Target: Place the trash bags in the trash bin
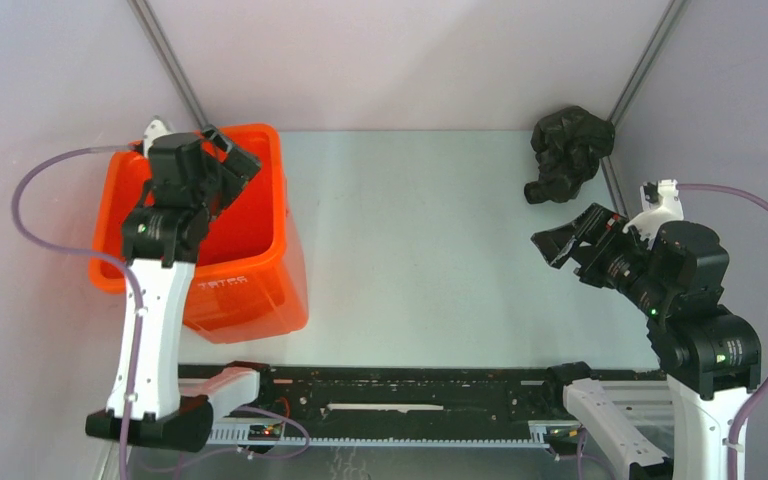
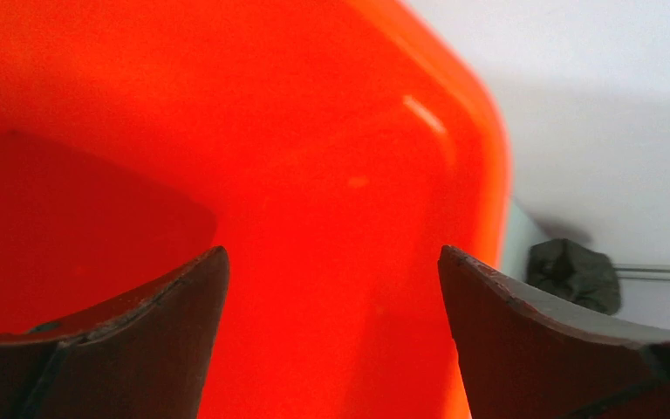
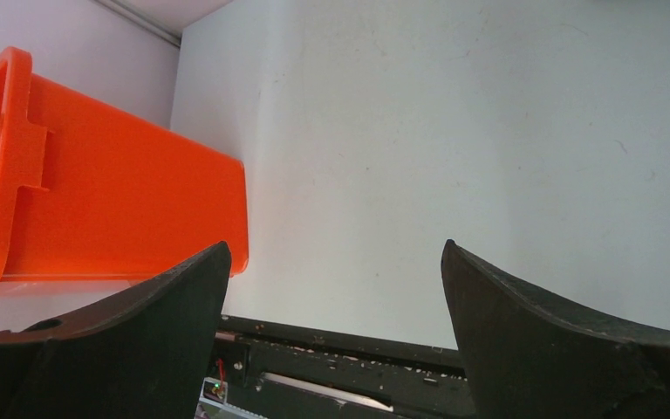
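**Risks, near to far.** Nearest: possible knock to the bright orange square plastic bin (image 1: 250,300), with the left tool (image 1: 232,160) poised at its mouth. A careless lift or swing likely to catch the rolled rim and shove or tip the bin.

Across the pale counter (image 1: 420,230), far to the right of the bin: a long carry ahead for the crumpled, glossy black plastic bag (image 1: 568,150), lying in the far corner, well apart from the bin.
- Thin film likely to slide out of a shallow pinch, or to come up only in part and trail.
- At release, likely to drape over the bin's rim rather than drop inside if let go off-centre.
- Walls close beside the bag: cramped approach, some chance of a scrape.

**Tools, near to far.** Right tool (image 1: 560,245): well to the right of the bin and short of the bag. Jaws spread wide, nothing between them, nothing touched.

Left tool: over the bin's opening, jaws likewise wide apart and empty, only orange interior showing between the fingers. Contact with the bin wall not discernible. No bag seen in the visible part of the bin.
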Motion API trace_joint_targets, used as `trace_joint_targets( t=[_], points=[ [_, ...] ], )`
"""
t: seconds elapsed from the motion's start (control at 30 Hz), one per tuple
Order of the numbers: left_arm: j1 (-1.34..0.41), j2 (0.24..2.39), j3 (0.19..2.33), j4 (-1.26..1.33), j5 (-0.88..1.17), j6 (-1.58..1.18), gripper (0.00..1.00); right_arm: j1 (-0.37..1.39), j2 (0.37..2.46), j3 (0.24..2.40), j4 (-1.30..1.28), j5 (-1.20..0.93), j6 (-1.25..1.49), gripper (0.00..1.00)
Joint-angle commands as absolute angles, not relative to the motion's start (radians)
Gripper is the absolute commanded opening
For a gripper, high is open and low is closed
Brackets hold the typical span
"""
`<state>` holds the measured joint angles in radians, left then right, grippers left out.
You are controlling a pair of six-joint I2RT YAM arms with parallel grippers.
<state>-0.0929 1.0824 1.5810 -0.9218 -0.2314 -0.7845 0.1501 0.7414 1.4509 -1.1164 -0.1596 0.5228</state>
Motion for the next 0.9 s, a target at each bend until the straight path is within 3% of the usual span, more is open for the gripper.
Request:
trace_joint_targets(
  t=[0.0, 0.2, 0.47, 0.87],
  points=[
    [-0.072, 1.139, 1.536, -0.904, -0.247, -0.821, 0.93, 0.144, 0.728, 1.454, -1.119, -0.173, 0.553, 1.00],
    [-0.059, 1.223, 1.485, -0.893, -0.352, -0.741, 0.94, 0.144, 0.734, 1.470, -1.147, -0.196, 0.551, 1.00],
    [0.037, 1.260, 1.304, -0.632, -0.106, -0.828, 0.88, 0.143, 0.740, 1.447, -1.146, -0.189, 0.543, 1.00],
    [0.045, 1.399, 1.325, -0.387, -0.053, -0.839, 0.88, 0.143, 0.794, 1.468, -1.138, -0.187, 0.531, 1.00]
  ],
)
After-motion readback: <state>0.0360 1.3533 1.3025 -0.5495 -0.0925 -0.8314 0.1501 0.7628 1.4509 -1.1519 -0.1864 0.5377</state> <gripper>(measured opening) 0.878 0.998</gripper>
